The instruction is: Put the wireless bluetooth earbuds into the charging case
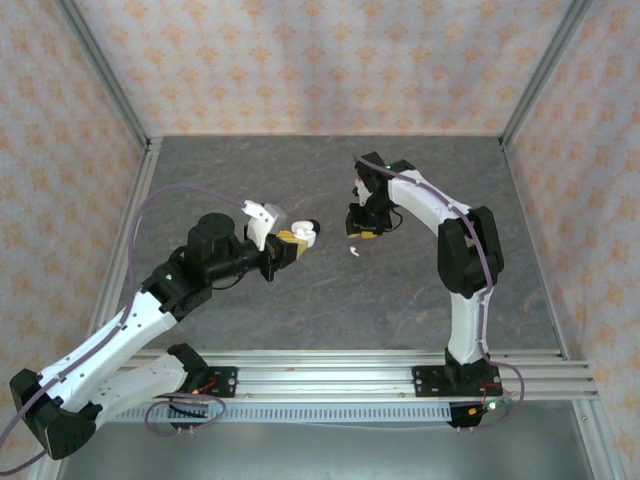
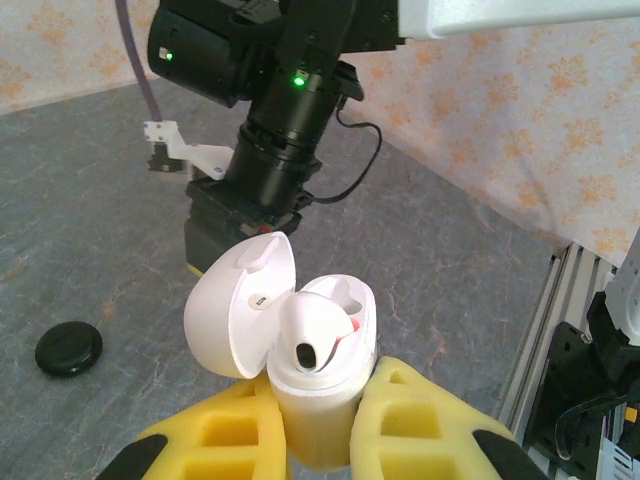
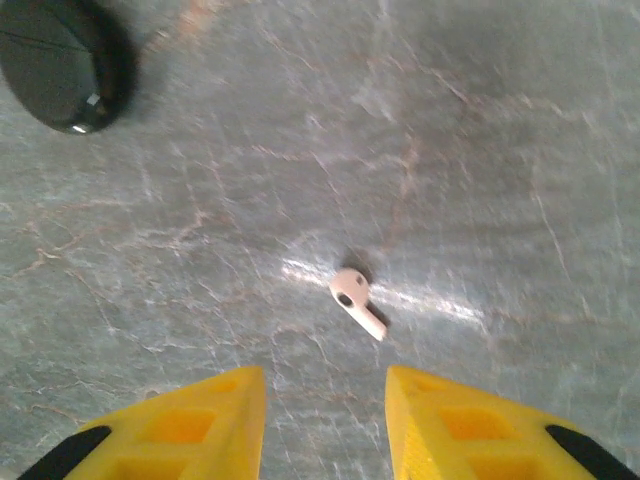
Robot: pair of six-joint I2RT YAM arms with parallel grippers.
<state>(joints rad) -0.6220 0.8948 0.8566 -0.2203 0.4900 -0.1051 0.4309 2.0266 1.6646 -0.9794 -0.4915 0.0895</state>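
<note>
My left gripper (image 2: 320, 405) is shut on the body of a white charging case (image 2: 318, 385), held upright with its lid (image 2: 238, 305) swung open to the left. One white earbud (image 2: 315, 335) sits in the case, bud end up. In the top view the case (image 1: 303, 236) hangs above the table's middle at the left gripper (image 1: 291, 245). A second white earbud (image 3: 355, 300) lies on the table just ahead of my right gripper (image 3: 325, 385), whose jaws stand apart with nothing between them. From above, this earbud (image 1: 353, 250) lies just in front of the right gripper (image 1: 363, 233).
A black rounded case (image 3: 62, 62) rests on the grey stone-pattern table (image 3: 500, 150) beyond the loose earbud; the left wrist view has it (image 2: 68, 348) lying left of the held case. The right arm (image 2: 285, 150) stands to the right of the white case. Aluminium rails (image 1: 350, 375) edge the table.
</note>
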